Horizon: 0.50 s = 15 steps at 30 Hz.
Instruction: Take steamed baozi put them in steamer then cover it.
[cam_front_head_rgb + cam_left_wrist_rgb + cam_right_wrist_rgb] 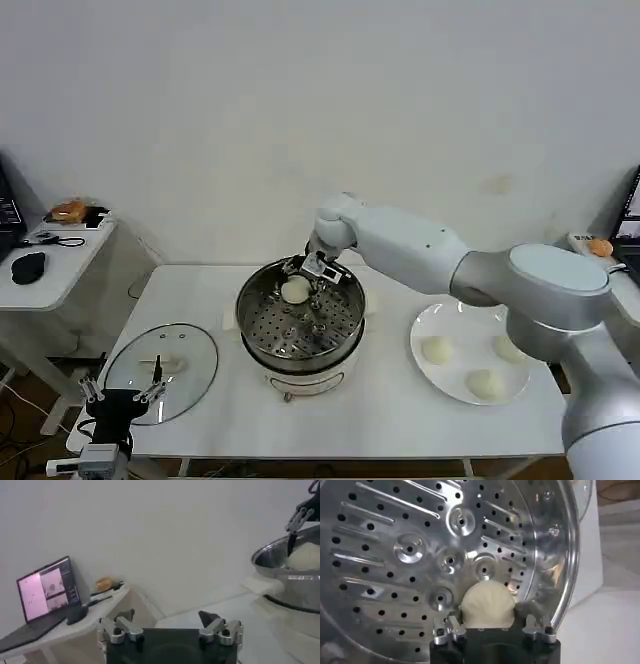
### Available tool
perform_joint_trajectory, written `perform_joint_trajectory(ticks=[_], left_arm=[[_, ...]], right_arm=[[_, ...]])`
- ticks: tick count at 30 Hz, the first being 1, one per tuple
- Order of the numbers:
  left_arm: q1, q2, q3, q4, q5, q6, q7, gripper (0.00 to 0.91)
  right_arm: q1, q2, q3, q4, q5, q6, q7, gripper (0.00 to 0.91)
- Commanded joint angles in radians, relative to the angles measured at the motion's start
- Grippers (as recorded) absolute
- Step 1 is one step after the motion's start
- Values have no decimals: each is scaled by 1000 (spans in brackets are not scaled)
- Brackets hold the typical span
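The steamer (262, 352) stands mid-table, a shiny steel pot with a perforated floor (395, 555). My right gripper (303, 293) reaches inside it at the far side and is open around one cream-white baozi (295, 290). The wrist view shows that baozi (486, 605) between the fingers (451, 626), near the pot wall. Three more baozi (437, 349) lie on a white plate (455, 322) at the right. The cover (195, 350), a glass lid, lies flat at the front left. My left gripper (122, 395) hangs open beside it, with nothing between its fingers (129, 616).
A side table (70, 265) at the far left carries a laptop (47, 587), a black mouse (28, 266) and an orange item (68, 210). A white wall runs close behind the table. Bare tabletop lies in front of the steamer.
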State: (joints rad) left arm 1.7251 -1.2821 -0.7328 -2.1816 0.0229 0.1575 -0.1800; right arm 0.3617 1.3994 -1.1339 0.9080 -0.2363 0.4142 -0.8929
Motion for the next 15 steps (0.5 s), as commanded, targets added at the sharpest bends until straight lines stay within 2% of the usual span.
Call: perform_joint_trajectory(ticks=[1,7,9,11,13,15], left_arm=[[-1,0,0,0,-2,1,-1,907],[-5,5,4,-2,-7,1,1,907],[-6,7,2,-2,-10,1,2,907],[-8,11,1,-2,-16,0,2,907],[-10,17,2,-1,-22,1,3,907],[-16,25,4,1,-31,3,5,907]], right_arm=[[18,-21,7,33,34,0,11,907],[119,-122,11,168,131,-52,-15,907],[164,-175,6,222,197,-84,-17,907],[194,-245,16,292,248,-121,-18,907],[223,-338,13,351,310,-185,-22,907],[262,-461,-35,417,323,-272,-23,907]])
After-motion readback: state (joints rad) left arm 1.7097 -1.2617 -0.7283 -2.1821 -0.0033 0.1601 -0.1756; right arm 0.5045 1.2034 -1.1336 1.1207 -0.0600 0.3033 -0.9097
